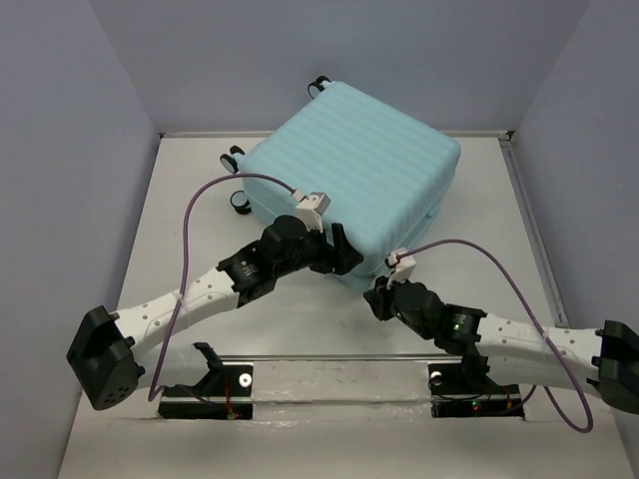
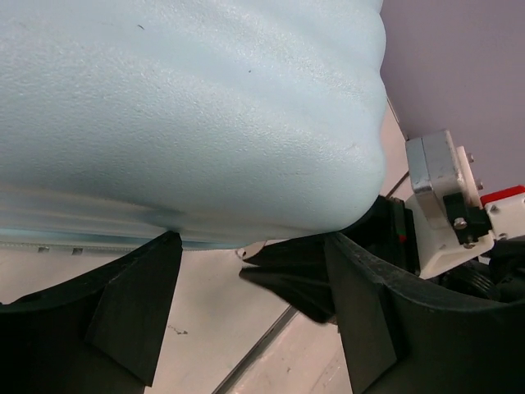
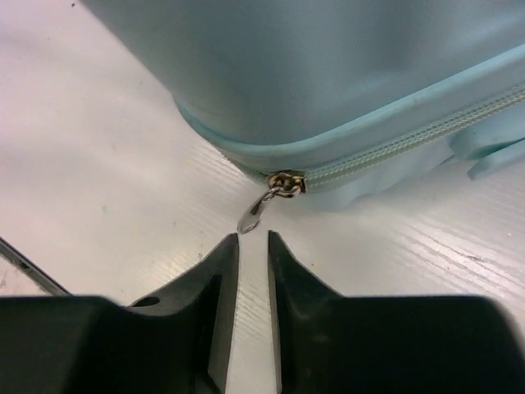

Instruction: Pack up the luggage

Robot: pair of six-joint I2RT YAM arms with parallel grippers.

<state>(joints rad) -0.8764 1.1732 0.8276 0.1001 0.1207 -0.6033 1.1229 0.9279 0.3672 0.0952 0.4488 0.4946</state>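
Observation:
The luggage (image 1: 349,170), a pale mint-blue ribbed suitcase, lies closed at the back of the table. It fills the top of the left wrist view (image 2: 189,107) and of the right wrist view (image 3: 328,74). My left gripper (image 1: 344,255) is open wide, its fingertips (image 2: 168,246) by the upper part of the near corner, holding nothing. My right gripper (image 1: 377,290) is low above the table just in front of that corner. Its jaws stand a narrow gap apart (image 3: 253,238), empty. The metal zipper pull (image 3: 256,215) hangs just ahead of the tips.
Black-and-white wheels (image 1: 232,158) stick out on the suitcase's left and back sides. Grey walls enclose the table on the left, back and right. A purple cable (image 1: 200,200) loops from each wrist. The right gripper's black fingers (image 2: 287,275) show in the left wrist view.

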